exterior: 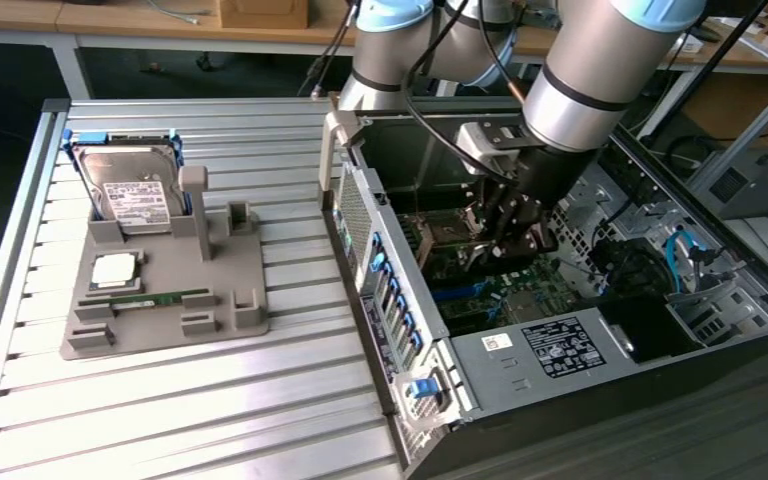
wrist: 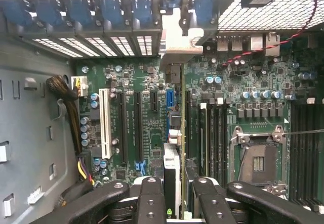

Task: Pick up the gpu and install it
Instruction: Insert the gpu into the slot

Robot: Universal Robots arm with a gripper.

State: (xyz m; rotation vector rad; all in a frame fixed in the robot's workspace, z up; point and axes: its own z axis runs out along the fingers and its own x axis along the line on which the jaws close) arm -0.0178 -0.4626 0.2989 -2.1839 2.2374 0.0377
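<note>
My gripper (exterior: 508, 238) hangs inside the open computer case (exterior: 398, 300), just above the green motherboard (exterior: 518, 300). In the wrist view the two black fingers (wrist: 151, 198) are shut on the gpu (wrist: 173, 168), a thin dark card with a silvery edge. The card is seen edge-on and stands upright between them. It runs along the motherboard (wrist: 136, 107) next to the black expansion slots, close to the board. I cannot tell whether it touches a slot.
Outside the case, a grey holder (exterior: 157, 300) on the slatted table carries a hard drive (exterior: 137, 195), a processor (exterior: 115, 268) and a green memory stick (exterior: 157, 298). A white slot (wrist: 105, 123), a cable bundle (wrist: 66, 102) and the processor socket (wrist: 258, 158) surround the card.
</note>
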